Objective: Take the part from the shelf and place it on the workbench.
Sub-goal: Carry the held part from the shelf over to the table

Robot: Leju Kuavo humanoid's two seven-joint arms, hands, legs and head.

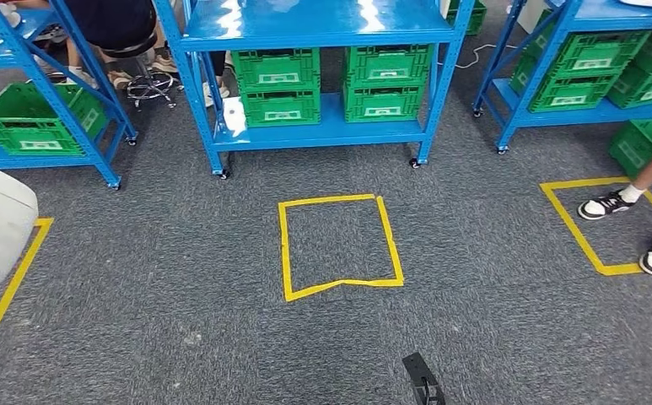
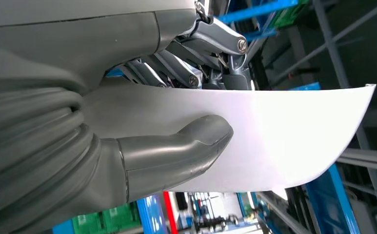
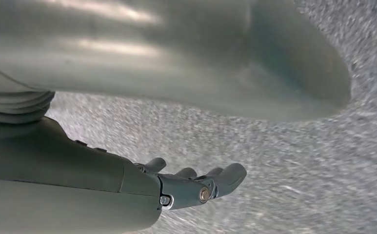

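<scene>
The left robot hand (image 2: 176, 107) pinches a curved white part (image 2: 293, 141), thumb against its face, fingers partly hidden. The right robot hand (image 3: 196, 185) hangs empty over carpet, fingers loosely apart.

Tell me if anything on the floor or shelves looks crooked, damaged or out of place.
One thing: the yellow tape square on the carpet in front of the middle blue shelf is misshapen. Its near edge kinks instead of running straight. The green crates sit neatly stacked, and the left hand holds the white part firmly.

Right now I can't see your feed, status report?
Left hand grips white part. Right hand holds nothing, over carpet. Person's shoes on right yellow square.
</scene>
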